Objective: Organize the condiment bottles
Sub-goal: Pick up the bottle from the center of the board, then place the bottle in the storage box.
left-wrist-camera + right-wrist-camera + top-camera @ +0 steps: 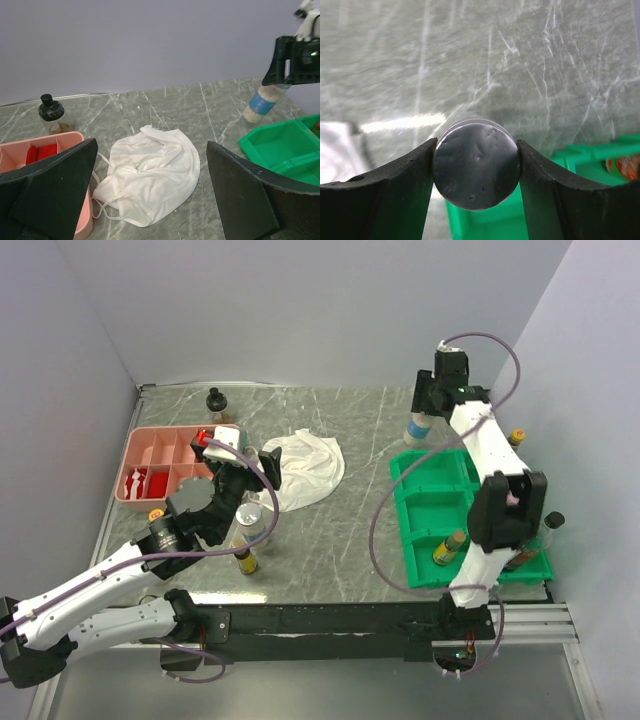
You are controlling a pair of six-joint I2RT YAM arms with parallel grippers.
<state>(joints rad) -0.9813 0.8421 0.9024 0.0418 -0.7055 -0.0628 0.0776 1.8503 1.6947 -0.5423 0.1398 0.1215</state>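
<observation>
Well to the left of the green plastic compartment tray [432,502], your left claw [150,150] hangs with its two black fingers spread wide apart, holding nothing. Between that claw and the tray, a crumpled white cloth [150,175] lies on the grey marbled table [340,540].

Just beyond the tray's far left corner is the thing in hand: a clear bottle with a blue label band and a silver cap [259,105], filled with pale grains. Your right claw [476,150] sits above it. The fingers press the cap from both sides, so it looks clamped on the bottle.

The bottle's long axis runs up into the claw and leans steeply, with the base towards the near side and the cap towards the far side. Whether the base touches the table cannot be told.

The tray's open compartments lie just beside the bottle, on its near right. The right arm is therefore the one placed to carry it in, and the left arm is well apart.
</observation>
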